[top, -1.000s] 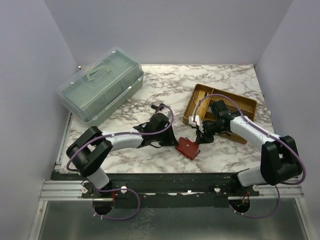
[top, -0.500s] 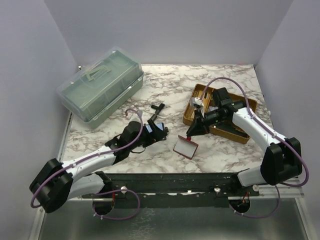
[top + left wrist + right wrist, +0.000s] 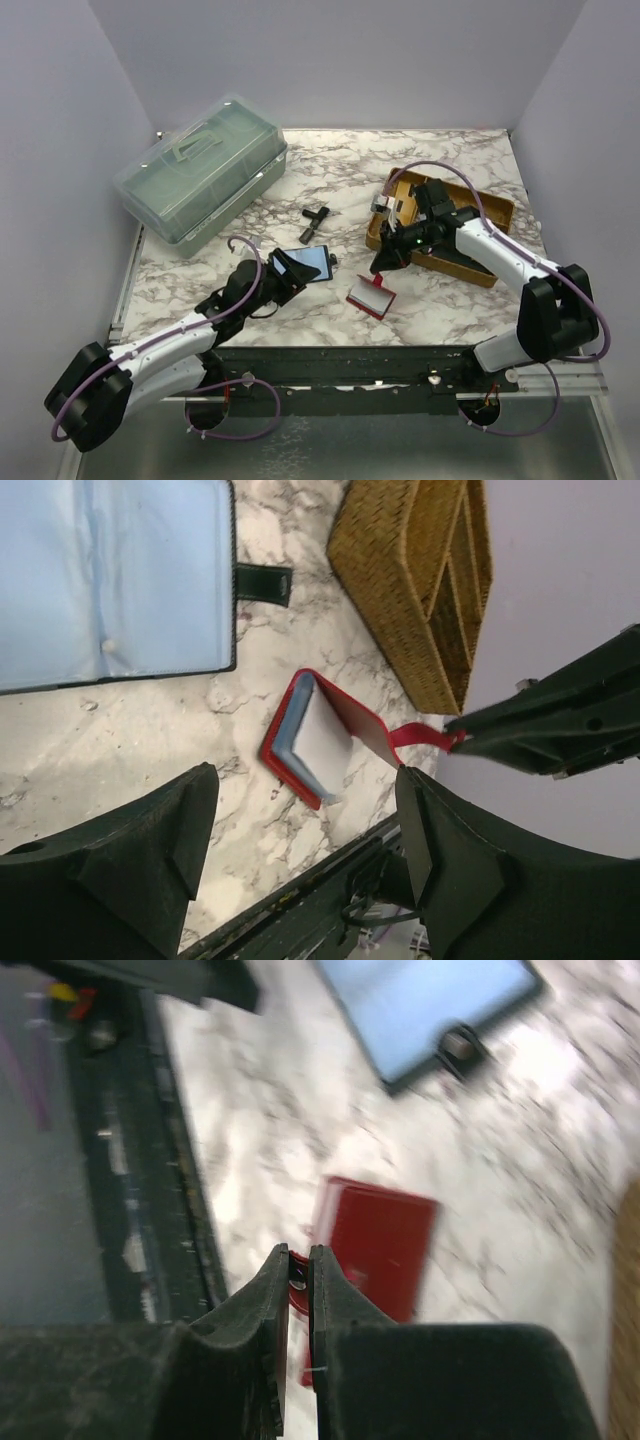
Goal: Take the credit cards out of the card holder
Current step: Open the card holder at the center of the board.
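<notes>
A red card holder [image 3: 370,297] lies open near the table's front, with a pale lining showing inside it. My right gripper [image 3: 381,265] hangs just above it, shut on the holder's red strap [image 3: 298,1276], which it pulls upward. A black card holder [image 3: 312,264] lies open to the left, and a light blue lining [image 3: 105,575] fills its face. My left gripper [image 3: 283,269] is open and holds nothing. It hovers beside the black holder's near-left edge, and its fingers [image 3: 130,865] frame the red holder [image 3: 300,770] from a distance.
A wicker tray [image 3: 494,212] sits at the right under the right arm. At the back left stands a green plastic toolbox [image 3: 200,172]. A small black clip [image 3: 316,219] lies on the marble behind the black holder. The table's front rail [image 3: 340,357] runs close to the red holder.
My left gripper has opened, let go and drawn back toward the near left, leaving the black holder open on the table. My right gripper has lifted the red holder's strap, so the holder now shows its pale inside.
</notes>
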Controlling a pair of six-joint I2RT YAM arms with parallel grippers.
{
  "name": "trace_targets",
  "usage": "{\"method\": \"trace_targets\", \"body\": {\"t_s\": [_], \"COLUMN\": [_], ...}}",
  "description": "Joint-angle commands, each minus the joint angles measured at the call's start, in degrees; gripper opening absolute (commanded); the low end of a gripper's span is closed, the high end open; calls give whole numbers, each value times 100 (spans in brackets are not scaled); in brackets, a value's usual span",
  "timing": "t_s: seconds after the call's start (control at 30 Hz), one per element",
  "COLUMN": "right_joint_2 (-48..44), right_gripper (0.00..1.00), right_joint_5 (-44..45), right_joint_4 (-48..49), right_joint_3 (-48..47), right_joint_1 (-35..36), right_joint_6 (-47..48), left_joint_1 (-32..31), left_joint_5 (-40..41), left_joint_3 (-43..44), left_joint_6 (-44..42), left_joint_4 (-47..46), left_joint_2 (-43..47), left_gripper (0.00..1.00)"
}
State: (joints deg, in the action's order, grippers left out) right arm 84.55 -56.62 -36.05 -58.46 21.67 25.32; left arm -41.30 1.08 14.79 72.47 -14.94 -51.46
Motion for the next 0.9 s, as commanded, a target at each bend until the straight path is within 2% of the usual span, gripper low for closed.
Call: {"method": "trace_targets", "body": {"t_s": [0.0, 0.23, 0.53, 0.73, 0.87], "right_joint_2": [-356, -942, -988, -1228, -1284], "right_gripper": [0, 1, 7, 10, 13], "right_joint_5": [2198, 3551, 3920, 3983, 3855], "right_joint_4": [589, 420, 151, 17, -195], "right_joint_3": [421, 901, 997, 1469, 1465], "right_joint_1": [-175, -216, -409, -673, -774], "right_joint_6": [-407, 57, 518, 667, 689], "left_joint_1": [24, 18, 5, -39, -87], "left_joint_5": [-462, -695, -1630, -1848, -1946], "left_joint_3": [210, 447, 1066, 1467, 1707], "left_joint_6": [75, -149, -530, -712, -806], "left_joint_4": [-114, -114, -262, -394, -413], "left_joint_2": [-448, -866, -2059, -2573, -2844], "left_gripper": [77, 76, 67, 65, 63]}}
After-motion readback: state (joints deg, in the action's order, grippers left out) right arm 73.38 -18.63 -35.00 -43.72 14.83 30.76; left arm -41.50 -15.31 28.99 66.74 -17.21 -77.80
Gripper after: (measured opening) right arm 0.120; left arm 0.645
